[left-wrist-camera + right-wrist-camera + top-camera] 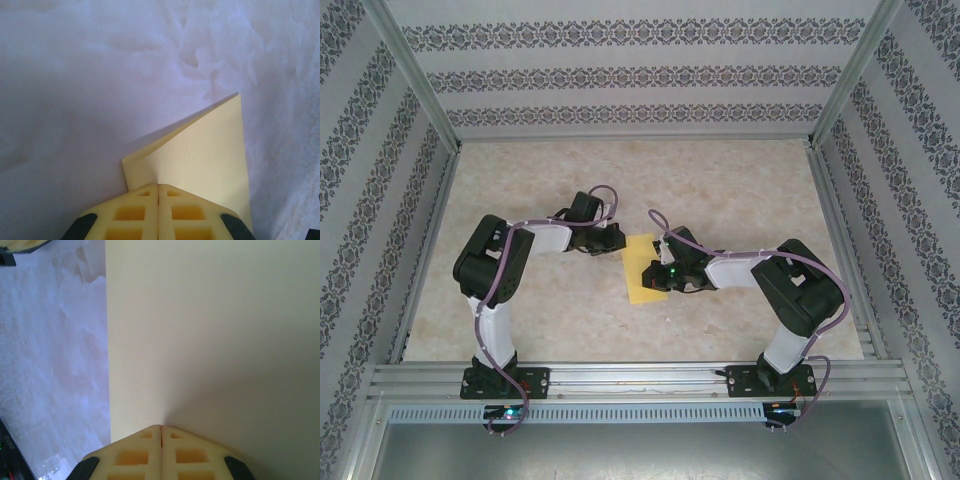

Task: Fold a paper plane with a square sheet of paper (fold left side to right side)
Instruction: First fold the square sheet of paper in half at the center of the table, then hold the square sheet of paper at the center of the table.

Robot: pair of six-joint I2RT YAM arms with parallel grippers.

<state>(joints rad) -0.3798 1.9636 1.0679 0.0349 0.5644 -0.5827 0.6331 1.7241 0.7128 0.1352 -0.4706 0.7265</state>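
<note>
The square sheet of paper (pixel 638 285) is plain yellow and reads as a narrow upright rectangle at the table's middle, between both arms. My left gripper (pixel 613 243) sits at its upper left corner. In the left wrist view the jaws (pixel 158 186) are shut on the paper (pixel 210 155), which rises off the table and casts a shadow, with a soft bend running to the fingertips. My right gripper (pixel 657 272) is on the sheet's lower half. Its jaws (pixel 161 427) are shut on the paper (pixel 200 330), and a shaded curve spreads from them.
The marbled beige tabletop (pixel 740 190) is ringed by patterned walls and aluminium frame rails (pixel 640 378) along the near edge. Open table lies behind and to both sides of the sheet. The left gripper's fingers (pixel 20 245) show at the top left of the right wrist view.
</note>
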